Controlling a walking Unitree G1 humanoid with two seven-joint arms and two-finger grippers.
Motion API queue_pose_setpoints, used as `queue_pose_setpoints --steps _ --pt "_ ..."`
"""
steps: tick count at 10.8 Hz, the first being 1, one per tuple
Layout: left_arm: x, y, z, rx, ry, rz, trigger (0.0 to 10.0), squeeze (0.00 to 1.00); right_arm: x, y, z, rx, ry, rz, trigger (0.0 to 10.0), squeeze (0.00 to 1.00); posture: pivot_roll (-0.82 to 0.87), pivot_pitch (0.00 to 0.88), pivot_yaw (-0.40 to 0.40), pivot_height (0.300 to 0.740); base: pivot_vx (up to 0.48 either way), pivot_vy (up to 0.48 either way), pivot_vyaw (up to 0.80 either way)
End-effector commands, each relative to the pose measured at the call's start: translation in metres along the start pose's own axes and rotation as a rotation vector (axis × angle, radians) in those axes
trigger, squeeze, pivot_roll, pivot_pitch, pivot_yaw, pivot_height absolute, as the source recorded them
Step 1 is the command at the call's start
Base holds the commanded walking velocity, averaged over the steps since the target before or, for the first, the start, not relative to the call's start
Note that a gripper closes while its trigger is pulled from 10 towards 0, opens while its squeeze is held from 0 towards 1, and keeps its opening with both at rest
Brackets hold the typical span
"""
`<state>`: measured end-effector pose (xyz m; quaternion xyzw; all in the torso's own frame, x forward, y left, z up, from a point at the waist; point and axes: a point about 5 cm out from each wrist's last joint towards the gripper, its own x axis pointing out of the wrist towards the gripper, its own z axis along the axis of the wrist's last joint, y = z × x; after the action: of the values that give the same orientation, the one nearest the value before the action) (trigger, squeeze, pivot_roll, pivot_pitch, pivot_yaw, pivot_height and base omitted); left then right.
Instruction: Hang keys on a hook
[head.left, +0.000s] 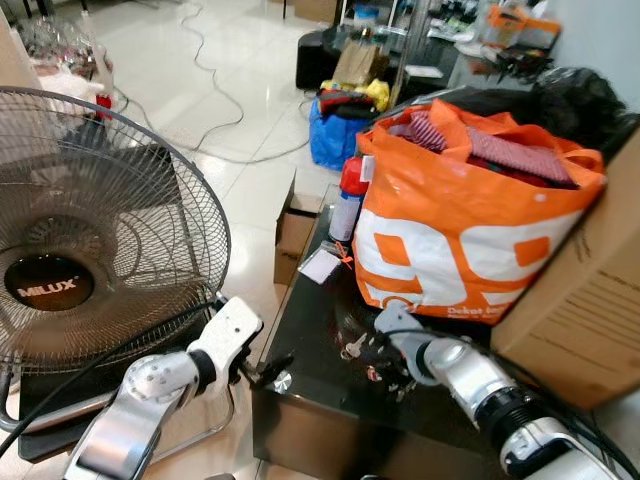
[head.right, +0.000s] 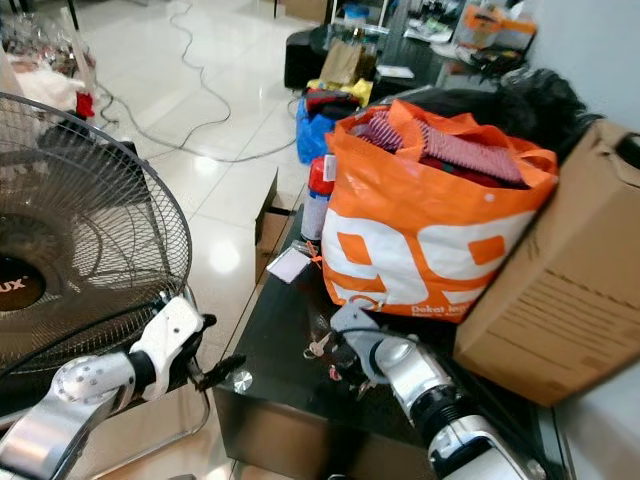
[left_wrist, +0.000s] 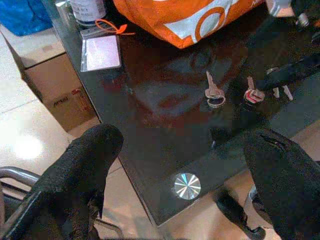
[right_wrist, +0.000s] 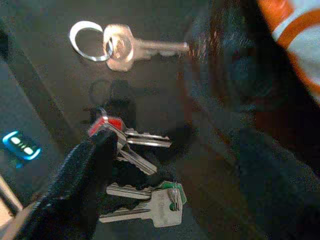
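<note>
Several keys lie on a glossy black table (head.left: 305, 395). A lone silver key on a ring (right_wrist: 120, 47) is apart from a bunch with a red-capped key (right_wrist: 112, 127) and a green-capped key (right_wrist: 165, 202). My right gripper (right_wrist: 180, 145) hovers low over the bunch (head.left: 383, 372), open, one black finger (right_wrist: 75, 190) above the red-capped key. My left gripper (head.left: 270, 368) is open at the table's front left corner, its fingers (left_wrist: 85, 165) spread, and the keys (left_wrist: 214, 95) lie ahead of it.
A full orange bag (head.left: 470, 220) and a cardboard box (head.left: 580, 300) crowd the table behind the keys. A spray can (head.left: 350, 195) and white card (head.left: 320, 265) sit at its far left. A large fan (head.left: 80, 250) stands close on my left. Cables cross the floor.
</note>
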<state>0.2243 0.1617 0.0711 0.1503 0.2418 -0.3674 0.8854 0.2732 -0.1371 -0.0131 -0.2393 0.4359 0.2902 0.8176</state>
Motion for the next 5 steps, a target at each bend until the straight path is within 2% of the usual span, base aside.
queue_pose_setpoints --steps 1,5 --pt "-0.0016 -0.0018 0.0047 0.01 -0.012 -0.014 10.0 0.0 -0.0015 -0.007 0.0016 -0.003 0.001 -0.018 0.0 0.0 -0.04 0.0 -0.121 0.74 0.0 0.0 0.0" --pt "-0.0025 -0.0083 0.0077 0.003 -0.008 -0.075 10.0 0.0 -0.0013 -0.0153 -0.0046 0.015 0.028 -0.014 0.0 0.0 -0.06 0.0 -0.107 0.74 0.0 0.0 0.0"
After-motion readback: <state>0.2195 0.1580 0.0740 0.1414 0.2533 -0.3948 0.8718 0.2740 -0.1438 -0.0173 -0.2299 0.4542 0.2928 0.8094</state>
